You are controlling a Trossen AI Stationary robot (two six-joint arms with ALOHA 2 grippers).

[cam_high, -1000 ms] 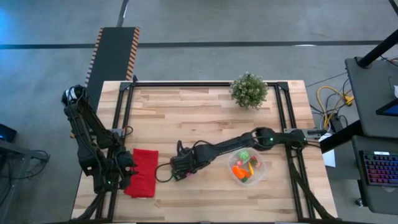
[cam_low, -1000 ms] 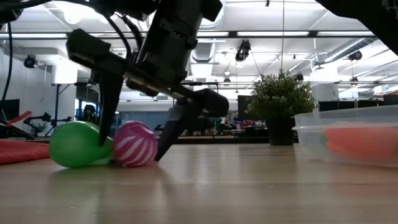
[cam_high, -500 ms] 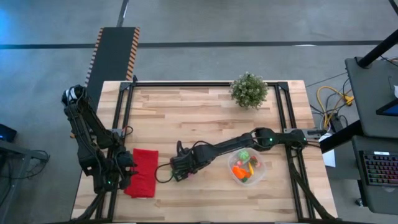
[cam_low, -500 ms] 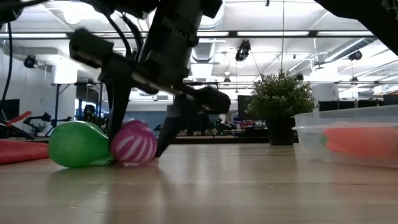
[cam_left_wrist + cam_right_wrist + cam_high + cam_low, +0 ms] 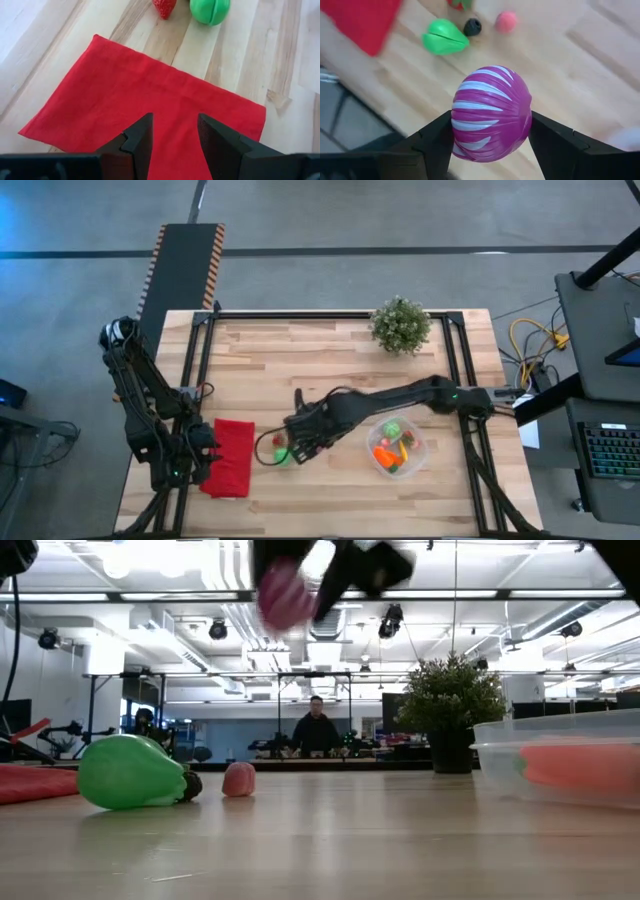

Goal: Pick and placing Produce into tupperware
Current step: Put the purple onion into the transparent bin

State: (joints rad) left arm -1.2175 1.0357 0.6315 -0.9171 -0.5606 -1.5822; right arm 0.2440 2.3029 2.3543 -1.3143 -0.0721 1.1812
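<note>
The right gripper (image 5: 490, 150) is clamped on a pink-purple striped piece (image 5: 491, 119), one dark finger pressed against each side of it, so the jaws stand only as wide as the piece itself. In the low view the same piece (image 5: 285, 592) hangs high above the wood, clear of the table (image 5: 330, 355), with the gripper (image 5: 330, 575) around it.

Below and beyond the held piece, on the tabletop, lie a green piece (image 5: 444, 40), a small black bit (image 5: 472, 26) just beside it, a small pink ball (image 5: 505, 21) near that, and a red piece (image 5: 457, 4) at the frame's edge. From above, the right gripper (image 5: 300, 442) sits over the middle of the table, with the green piece (image 5: 282, 455) just beside it.

On the arm's base side of the gripper, near it, stands the tupperware (image 5: 397, 445), a clear round container already holding orange, green, red and yellow produce. On the opposite side, past the loose pieces, lies a red cloth (image 5: 228, 457). A potted plant (image 5: 401, 324) stands well apart at the far edge.

The left gripper (image 5: 175, 132) hovers over the red cloth (image 5: 130, 100) with its fingers spread apart and nothing between them; the green piece (image 5: 210, 10) and a red strawberry-like piece (image 5: 165, 7) lie beyond the cloth.
</note>
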